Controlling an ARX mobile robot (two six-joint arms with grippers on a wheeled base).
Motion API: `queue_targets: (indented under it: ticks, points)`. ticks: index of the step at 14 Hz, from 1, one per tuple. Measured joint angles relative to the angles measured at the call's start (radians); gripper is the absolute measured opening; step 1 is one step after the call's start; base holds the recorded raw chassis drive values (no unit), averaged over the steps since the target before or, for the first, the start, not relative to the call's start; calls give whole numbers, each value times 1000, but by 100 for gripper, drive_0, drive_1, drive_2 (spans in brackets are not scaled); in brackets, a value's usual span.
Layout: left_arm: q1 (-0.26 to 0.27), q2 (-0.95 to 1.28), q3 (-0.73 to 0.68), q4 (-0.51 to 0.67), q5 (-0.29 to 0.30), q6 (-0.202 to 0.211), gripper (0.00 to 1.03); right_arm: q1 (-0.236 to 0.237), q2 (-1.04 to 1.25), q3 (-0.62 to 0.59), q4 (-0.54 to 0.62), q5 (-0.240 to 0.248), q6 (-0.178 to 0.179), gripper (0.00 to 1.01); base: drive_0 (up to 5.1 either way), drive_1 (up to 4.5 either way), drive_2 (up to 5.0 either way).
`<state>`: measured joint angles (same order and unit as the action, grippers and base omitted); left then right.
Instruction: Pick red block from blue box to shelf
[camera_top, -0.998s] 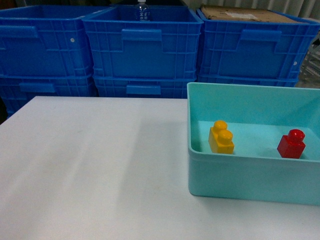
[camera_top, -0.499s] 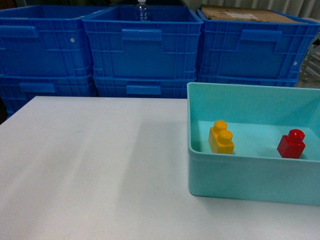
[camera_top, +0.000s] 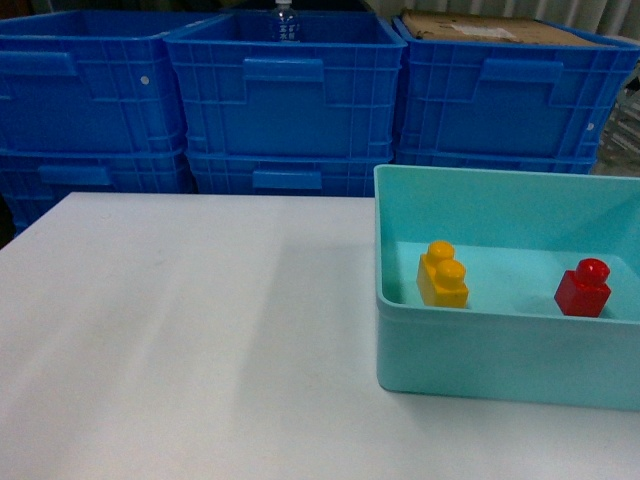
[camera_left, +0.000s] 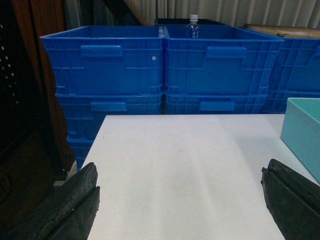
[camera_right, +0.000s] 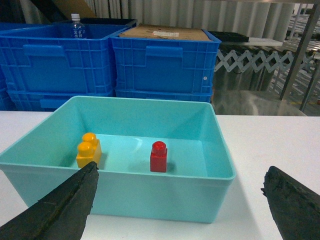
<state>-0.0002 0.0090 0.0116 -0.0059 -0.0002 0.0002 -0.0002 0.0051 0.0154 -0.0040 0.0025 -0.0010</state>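
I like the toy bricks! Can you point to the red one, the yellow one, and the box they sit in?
red block (camera_right: 158, 158), right wrist view, front face.
yellow brick (camera_right: 88, 153), right wrist view, front face.
blue box (camera_right: 125, 192), right wrist view, near outer wall.

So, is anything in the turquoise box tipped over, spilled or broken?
Nothing stands out. The red block and the yellow brick both stand upright, studs up, apart from each other on the floor of the blue box, which looks intact.

One red block (camera_top: 583, 288), one yellow brick (camera_top: 443, 274), one blue box (camera_top: 500, 350).
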Motion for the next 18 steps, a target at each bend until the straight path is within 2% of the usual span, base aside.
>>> queue_targets:
  ticks: [18]
  points:
    - [0, 0, 0, 3, -1, 0, 98, 0, 0, 0, 0, -3, 0, 98, 0, 0, 0]
